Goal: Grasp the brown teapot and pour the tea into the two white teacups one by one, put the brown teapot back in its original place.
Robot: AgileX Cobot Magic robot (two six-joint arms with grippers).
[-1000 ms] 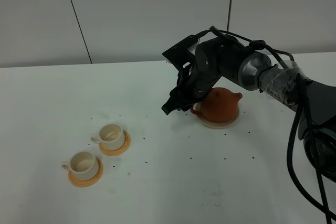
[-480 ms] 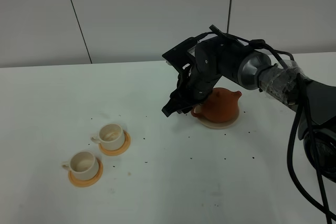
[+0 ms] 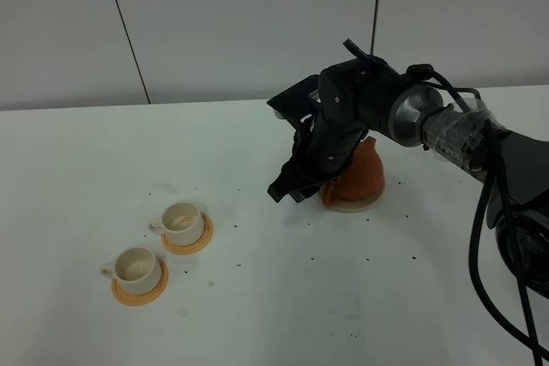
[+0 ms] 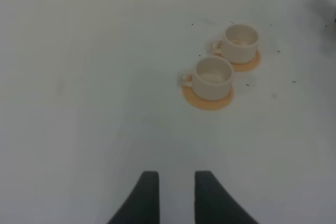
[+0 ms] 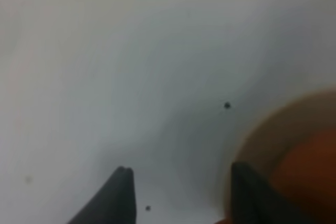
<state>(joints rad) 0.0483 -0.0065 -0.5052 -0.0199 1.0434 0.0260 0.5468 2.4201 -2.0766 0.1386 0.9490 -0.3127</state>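
A white table (image 3: 257, 306) fills the lower two thirds of the high view, its matte top scattered with tiny dark specks (image 3: 369, 259), perhaps crumbs or dust, too small to tell. Behind it, across the top of the frame, stands a pale grey panelled wall (image 3: 240, 23) with two thin dark seams (image 3: 126, 32), one slanting at upper left, one upright at upper right. The light is soft and even, with faint shadows.

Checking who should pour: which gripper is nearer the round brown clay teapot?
Right. The right gripper hangs beside the clay teapot; the left gripper is far off, beyond the white teacups.
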